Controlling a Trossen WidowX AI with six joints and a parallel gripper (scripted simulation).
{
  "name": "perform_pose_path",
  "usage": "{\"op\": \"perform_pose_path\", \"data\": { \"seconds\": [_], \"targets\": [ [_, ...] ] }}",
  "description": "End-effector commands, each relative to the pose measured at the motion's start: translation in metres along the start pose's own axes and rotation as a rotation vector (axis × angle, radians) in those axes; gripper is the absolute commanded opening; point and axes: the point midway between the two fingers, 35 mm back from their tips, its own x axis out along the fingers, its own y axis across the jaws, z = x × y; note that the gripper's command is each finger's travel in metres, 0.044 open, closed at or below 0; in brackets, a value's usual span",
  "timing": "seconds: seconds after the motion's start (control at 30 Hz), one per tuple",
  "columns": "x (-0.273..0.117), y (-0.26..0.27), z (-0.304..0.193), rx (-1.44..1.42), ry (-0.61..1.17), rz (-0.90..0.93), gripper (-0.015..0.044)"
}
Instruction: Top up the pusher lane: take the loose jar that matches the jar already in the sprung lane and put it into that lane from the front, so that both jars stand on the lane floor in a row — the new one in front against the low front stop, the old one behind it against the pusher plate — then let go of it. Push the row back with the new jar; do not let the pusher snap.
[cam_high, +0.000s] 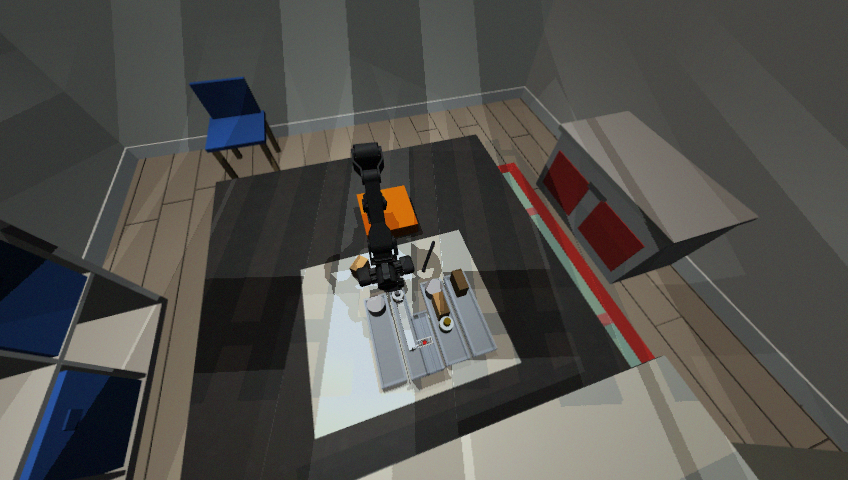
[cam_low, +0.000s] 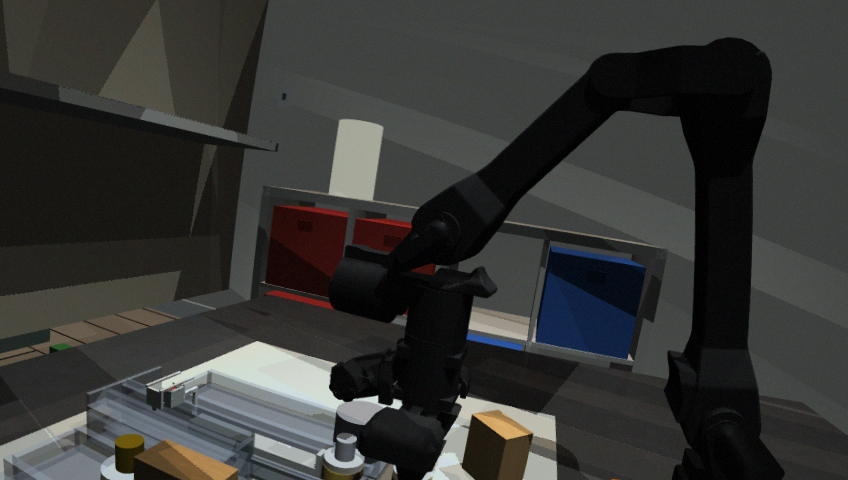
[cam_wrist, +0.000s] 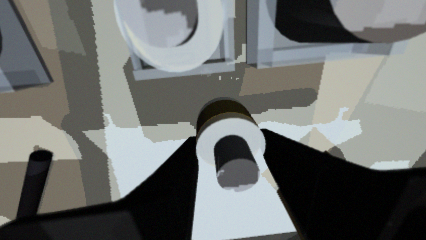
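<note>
The loose jar (cam_wrist: 237, 172) has an amber-brown body, a white shoulder and a grey knob. My gripper (cam_wrist: 227, 138) (cam_high: 386, 280) points down with one finger against each side of it, shut on the jar. Its base is hidden, so I cannot tell whether it touches the mat. The matching jar (cam_high: 398, 295) (cam_low: 343, 457) (cam_wrist: 212, 25) stands at the front of the sprung lane, just ahead of my gripper. The lane's low front stop (cam_wrist: 182, 73) shows below it in the wrist view. The pusher plate is not clear.
A wide grey jar (cam_high: 376, 305) (cam_low: 357, 413) stands in the neighbouring lane. A wooden block (cam_high: 358, 264) (cam_low: 496, 443) stands beside my gripper, and a dark rod (cam_high: 428, 256) (cam_wrist: 35, 182) on its other side. Farther lanes hold a yellow-knobbed jar (cam_high: 446, 322) (cam_low: 129, 453) and brown blocks.
</note>
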Motion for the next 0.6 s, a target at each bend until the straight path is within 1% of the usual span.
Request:
{"op": "perform_pose_path", "data": {
  "seconds": [0.0,0.07,0.23,0.57],
  "targets": [
    [0.0,0.0,0.001,0.003,-0.003,0.003,0.0151],
    [0.0,0.0,0.001,0.003,-0.003,0.003,0.0138],
    [-0.008,0.0,0.001,0.012,-0.005,-0.006,0.0006],
    [-0.069,0.004,0.002,0.018,-0.008,-0.012,0.0]
  ]
}}
